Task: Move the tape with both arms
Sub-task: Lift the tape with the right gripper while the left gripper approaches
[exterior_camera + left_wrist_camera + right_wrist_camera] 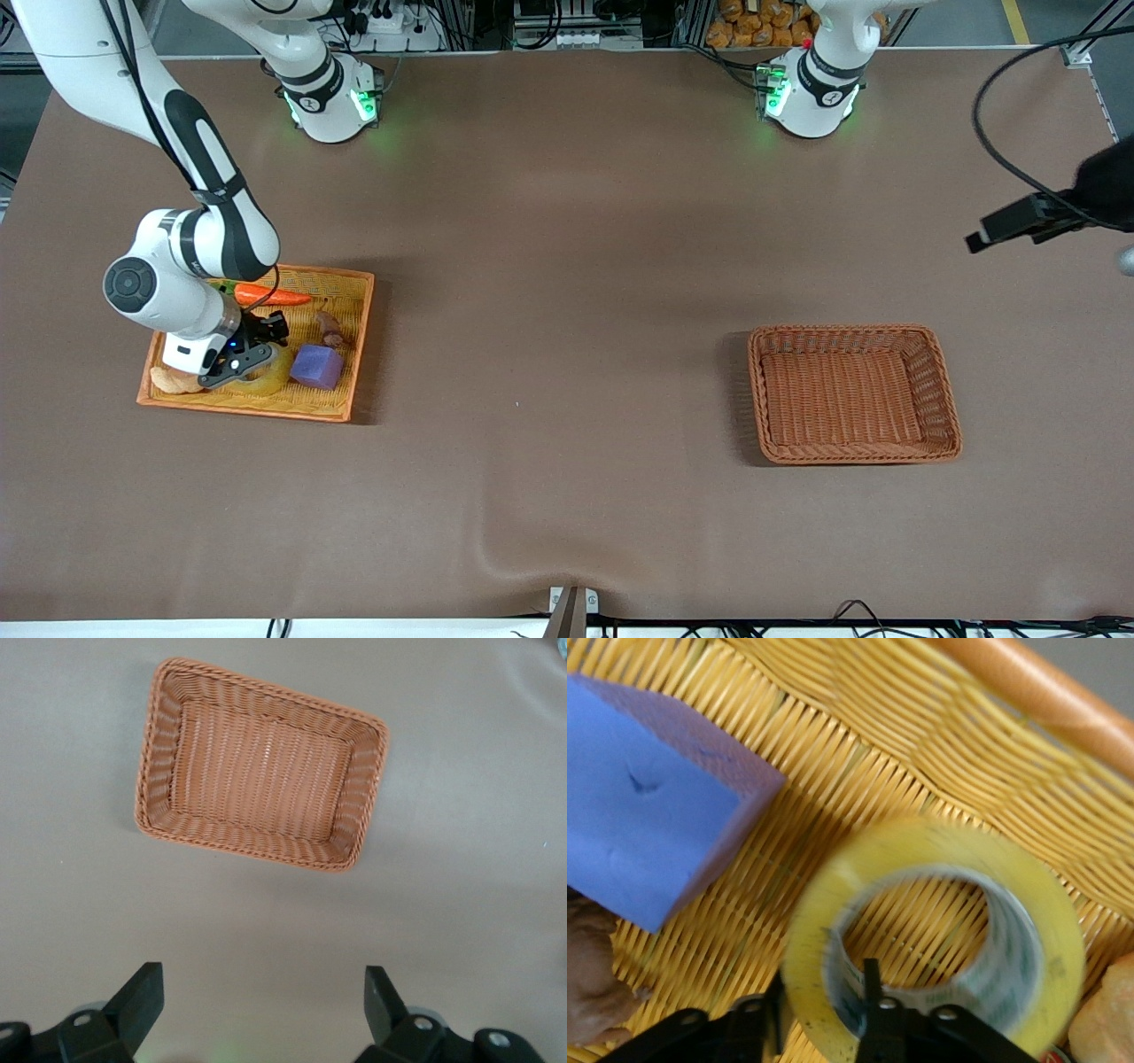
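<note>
We see the right gripper (237, 361) down in the yellow tray (350, 341), w/ its fingers (873, 1010) clamped across the wall of the tape (263, 377): one finger inside the ring, the other outside, pinching the rim. In the right wrist view the tape (939, 930) shows as a see-through yellow ring w/ a grey core, tray weave visible thru the hole. Whether the tape rests on the tray floor or is lifted off it, we can't tell.

Taking the tape as our landmark: the purple cube (317, 366) sits just beside it, toward the left arm's end of the table. The carrot (270, 295) lies farther from the front camera than the tape, along the tray's edge. A small brown lump (331, 331) lies past the cube, also farther from the camera. A tan, bread-like piece (174, 382) sits beside the tape at the tray corner toward the right arm's end.

The brown basket (766, 390) stands well apart from the tape, toward the left arm's end of the table.

The left gripper (264, 997) is moving high in the air over bare table near that basket (151, 793), fingers (142, 997) spread wide, nothing between them.
</note>
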{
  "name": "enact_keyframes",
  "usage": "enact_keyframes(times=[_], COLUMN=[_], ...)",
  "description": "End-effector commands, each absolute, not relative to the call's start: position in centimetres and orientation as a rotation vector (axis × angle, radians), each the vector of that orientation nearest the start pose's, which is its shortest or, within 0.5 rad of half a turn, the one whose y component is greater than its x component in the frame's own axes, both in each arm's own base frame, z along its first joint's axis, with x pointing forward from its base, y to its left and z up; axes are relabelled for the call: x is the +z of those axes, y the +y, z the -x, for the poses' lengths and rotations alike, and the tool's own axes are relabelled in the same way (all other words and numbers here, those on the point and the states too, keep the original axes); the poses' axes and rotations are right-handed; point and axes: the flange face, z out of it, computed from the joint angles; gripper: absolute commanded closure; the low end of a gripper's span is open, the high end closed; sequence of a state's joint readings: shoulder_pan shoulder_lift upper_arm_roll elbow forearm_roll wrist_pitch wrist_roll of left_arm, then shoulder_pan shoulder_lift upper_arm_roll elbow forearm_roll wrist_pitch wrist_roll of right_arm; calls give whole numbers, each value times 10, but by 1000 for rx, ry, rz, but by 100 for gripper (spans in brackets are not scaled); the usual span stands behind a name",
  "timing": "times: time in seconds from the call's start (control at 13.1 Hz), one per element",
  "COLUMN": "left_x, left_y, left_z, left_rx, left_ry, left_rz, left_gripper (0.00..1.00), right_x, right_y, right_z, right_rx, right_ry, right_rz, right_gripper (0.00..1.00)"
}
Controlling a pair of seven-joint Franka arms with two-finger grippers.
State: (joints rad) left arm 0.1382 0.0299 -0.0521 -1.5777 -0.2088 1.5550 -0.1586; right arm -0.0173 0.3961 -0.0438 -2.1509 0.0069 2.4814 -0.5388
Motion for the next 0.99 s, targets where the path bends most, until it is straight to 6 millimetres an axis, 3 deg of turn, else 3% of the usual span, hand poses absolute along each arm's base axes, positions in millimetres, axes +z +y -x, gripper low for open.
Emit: enact_keyframes(times=[0.0,0.08,0.15,0.3,0.46,0.61,0.76,0.91], left_x=[578,567,559,534,513,495,483,474], left_y=[16,14,-2,-27,-50,-74,-89,-102], left_z=[-580,-588,-596,-609,-615,-618,-620,-624], left_rx=[171,167,147,176,192,223,237,231], left_ry=[-420,-416,-378,-322,-250,-183,-143,-131], left_rz=[3352,3352,3357,3358,3323,3269,3254,3255], left_gripper=[0,0,0,0,0,0,0,0], right_x=[245,261,276,326,377,420,426,414], right_y=[-40,-41,-40,-25,30,104,166,237], right_z=[-562,-566,-571,-577,-586,-597,-618,-623], right_rx=[118,136,172,216,231,230,181,152], right_ry=[-708,-701,-670,-609,-624,-554,-402,-260], right_rz=[3034,3031,3029,3031,3038,3074,3118,3148], right_gripper=[100,100,100,100,100,100,100,100])
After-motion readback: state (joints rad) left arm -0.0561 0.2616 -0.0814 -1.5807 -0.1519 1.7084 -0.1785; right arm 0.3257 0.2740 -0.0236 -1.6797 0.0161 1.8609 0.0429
